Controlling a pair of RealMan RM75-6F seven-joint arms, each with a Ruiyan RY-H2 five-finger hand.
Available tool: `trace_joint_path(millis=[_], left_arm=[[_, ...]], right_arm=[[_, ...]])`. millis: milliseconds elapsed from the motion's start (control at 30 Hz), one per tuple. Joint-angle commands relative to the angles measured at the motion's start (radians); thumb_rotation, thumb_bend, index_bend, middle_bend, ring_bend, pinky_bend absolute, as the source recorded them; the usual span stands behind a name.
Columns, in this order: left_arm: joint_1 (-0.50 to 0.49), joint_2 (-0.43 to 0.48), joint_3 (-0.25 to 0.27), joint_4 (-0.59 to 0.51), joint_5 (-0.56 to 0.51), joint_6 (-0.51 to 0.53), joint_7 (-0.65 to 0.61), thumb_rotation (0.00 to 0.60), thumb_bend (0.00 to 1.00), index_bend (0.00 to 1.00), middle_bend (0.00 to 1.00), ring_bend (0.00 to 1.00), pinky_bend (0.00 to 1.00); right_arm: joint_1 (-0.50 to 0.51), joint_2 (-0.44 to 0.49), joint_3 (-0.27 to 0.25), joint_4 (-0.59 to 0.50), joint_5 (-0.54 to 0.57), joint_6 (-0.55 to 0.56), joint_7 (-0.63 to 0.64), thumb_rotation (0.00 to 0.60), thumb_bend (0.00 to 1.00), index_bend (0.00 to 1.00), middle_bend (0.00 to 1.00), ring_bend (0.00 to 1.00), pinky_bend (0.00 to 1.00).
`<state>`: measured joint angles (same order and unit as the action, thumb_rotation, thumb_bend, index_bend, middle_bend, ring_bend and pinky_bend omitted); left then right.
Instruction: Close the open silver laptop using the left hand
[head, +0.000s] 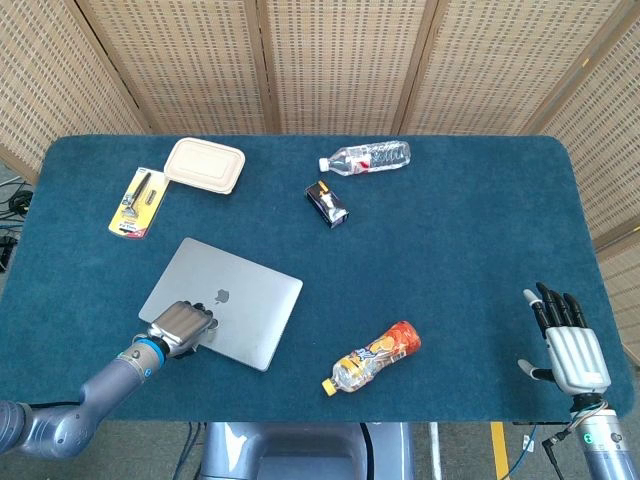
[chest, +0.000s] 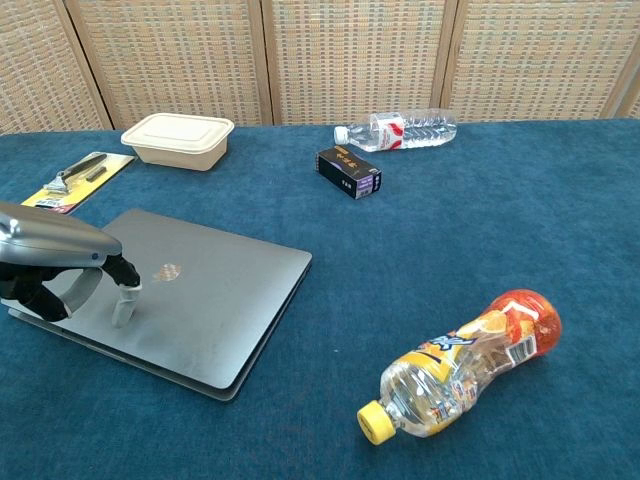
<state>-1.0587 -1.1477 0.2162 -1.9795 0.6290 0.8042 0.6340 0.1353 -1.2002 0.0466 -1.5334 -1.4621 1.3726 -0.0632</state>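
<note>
Laptop: your silver laptop (head: 229, 309) lies at the front left of the surface (head: 450, 250) — a flat metal slab, matte lid down on its base.
Left hand: your left hand (head: 180, 327) presses on the lid near its front corner, metal fingers (chest: 124, 303) curled downward, gripping nothing.
Right hand: your right hand (head: 567, 343) is at the far right edge, fingers straight and apart — it holds nothing.
Surface: blue felt-like cloth, soft looking.
Nearby: a clear plastic juice bottle (head: 375, 357) with a yellow cap lies on its side, right of the laptop.
</note>
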Motion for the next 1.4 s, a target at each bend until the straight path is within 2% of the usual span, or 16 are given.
trace_joint_path(millis=[33, 367, 533, 667, 767, 833, 867, 933, 1000, 1100, 1233, 1400], left_arm=[[-0.001, -0.002, 0.004, 0.003, -0.001, -0.001, -0.001, 0.6, 1.0, 0.39, 0.28, 0.18, 0.25], [0.008, 0.002, -0.003, 0.003, 0.018, 0.016, -0.023, 0.6, 1.0, 0.39, 0.28, 0.18, 0.25], [0.049, 0.033, -0.03, -0.018, 0.091, 0.096, -0.061, 0.6, 0.99, 0.39, 0.28, 0.18, 0.25], [0.118, 0.039, -0.056, -0.029, 0.181, 0.215, -0.108, 0.6, 0.78, 0.39, 0.28, 0.18, 0.25], [0.221, 0.015, -0.075, -0.014, 0.308, 0.37, -0.185, 0.6, 0.63, 0.39, 0.26, 0.17, 0.25], [0.29, -0.011, -0.081, 0.013, 0.385, 0.465, -0.237, 0.6, 0.55, 0.33, 0.21, 0.14, 0.23], [0.344, -0.025, -0.068, 0.038, 0.433, 0.531, -0.263, 0.6, 0.51, 0.27, 0.17, 0.12, 0.21], [0.403, -0.052, -0.055, 0.077, 0.498, 0.594, -0.293, 0.6, 0.45, 0.17, 0.1, 0.07, 0.16], [0.446, -0.069, -0.05, 0.103, 0.538, 0.626, -0.329, 0.6, 0.41, 0.08, 0.03, 0.02, 0.09], [0.506, -0.093, -0.05, 0.138, 0.586, 0.668, -0.393, 0.6, 0.37, 0.0, 0.0, 0.0, 0.01], [0.596, -0.145, -0.046, 0.223, 0.637, 0.74, -0.433, 0.6, 0.34, 0.0, 0.0, 0.0, 0.0], [0.67, -0.202, -0.065, 0.323, 0.664, 0.822, -0.361, 0.6, 0.27, 0.0, 0.0, 0.0, 0.0]], right_arm=[[0.0, 0.0, 0.0, 0.0, 0.0, 0.0, 0.0, 0.6, 0.05, 0.0, 0.0, 0.0, 0.0], [0.0, -0.001, -0.001, 0.0, -0.001, 0.001, -0.003, 0.6, 0.05, 0.0, 0.0, 0.0, 0.0], [-0.001, 0.0, 0.001, 0.0, 0.0, 0.003, -0.001, 0.6, 0.05, 0.0, 0.0, 0.0, 0.0], [-0.002, 0.0, 0.002, 0.0, 0.001, 0.005, 0.001, 0.6, 0.05, 0.0, 0.0, 0.0, 0.0], [-0.002, 0.0, 0.002, 0.001, 0.0, 0.006, 0.002, 0.6, 0.05, 0.0, 0.0, 0.0, 0.0], [-0.003, -0.002, 0.001, 0.001, -0.002, 0.007, -0.001, 0.6, 0.05, 0.0, 0.0, 0.0, 0.0], [-0.002, -0.003, 0.001, 0.001, -0.004, 0.008, -0.005, 0.6, 0.05, 0.0, 0.0, 0.0, 0.0], [-0.003, -0.005, 0.001, 0.0, -0.003, 0.011, -0.009, 0.6, 0.05, 0.0, 0.0, 0.0, 0.0], [-0.004, -0.006, 0.002, 0.0, -0.002, 0.013, -0.012, 0.6, 0.05, 0.0, 0.0, 0.0, 0.0], [-0.004, -0.007, 0.003, 0.0, -0.001, 0.013, -0.017, 0.6, 0.05, 0.0, 0.0, 0.0, 0.0], [-0.004, -0.01, 0.002, -0.002, -0.003, 0.016, -0.028, 0.6, 0.05, 0.0, 0.0, 0.0, 0.0], [-0.006, -0.013, 0.002, -0.002, -0.006, 0.023, -0.039, 0.6, 0.05, 0.0, 0.0, 0.0, 0.0]])
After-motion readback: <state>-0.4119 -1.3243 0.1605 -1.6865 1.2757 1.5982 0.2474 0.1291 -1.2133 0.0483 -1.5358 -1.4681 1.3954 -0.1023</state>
